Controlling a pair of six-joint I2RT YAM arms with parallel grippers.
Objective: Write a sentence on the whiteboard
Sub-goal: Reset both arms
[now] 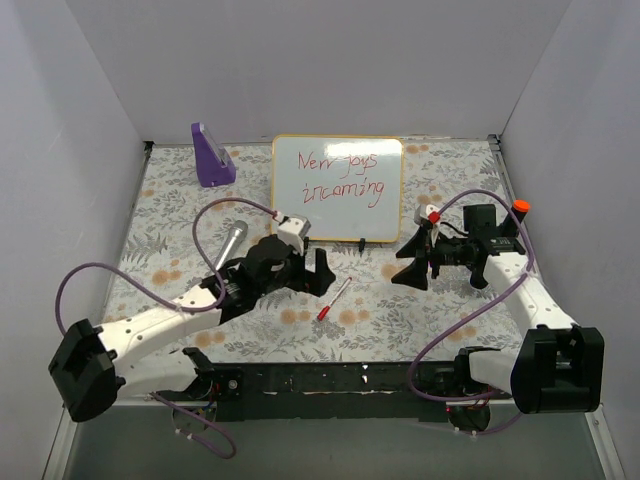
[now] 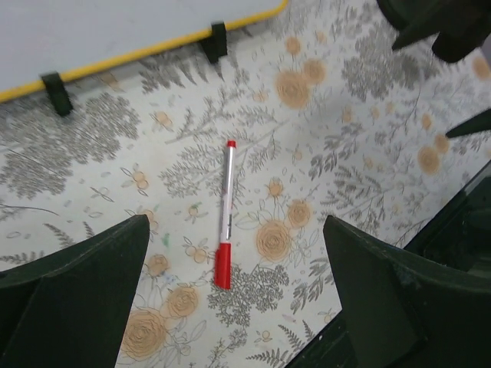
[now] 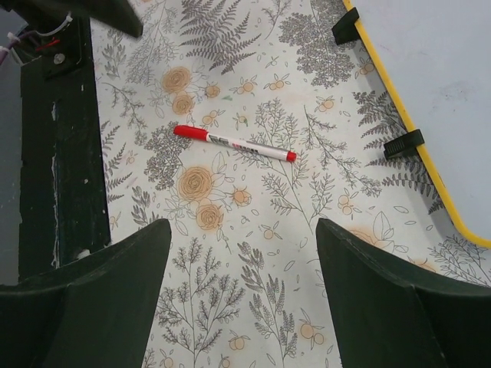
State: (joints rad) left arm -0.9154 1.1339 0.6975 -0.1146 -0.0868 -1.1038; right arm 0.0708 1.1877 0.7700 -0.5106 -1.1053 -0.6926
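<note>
The whiteboard [image 1: 337,188] is standing propped at the upper centre of the top view on small black feet [image 2: 216,40], with the sentence [image 1: 340,176] showing across it in two red lines, so the writing is looking finished and the danger is now lying in the clearing-up. The left gripper [image 2: 238,295] and the right gripper [image 3: 244,295] are both gaping wide and holding nothing, each hovering near the board's lower edge. A careless swing from either could be tipping the lightly propped board or smearing ink that may not be dry. The red marker [image 1: 333,299] is lying loose on the floral cloth [image 1: 400,310] between them, where a nudge could be sending it rolling. The wrist views are catching only a yellow-edged strip of the board, with no writing showing. Whether the marker is capped is proving hard to make out, and the left arm's white wrist part [image 1: 293,228] is covering the board's lower left corner.
</note>
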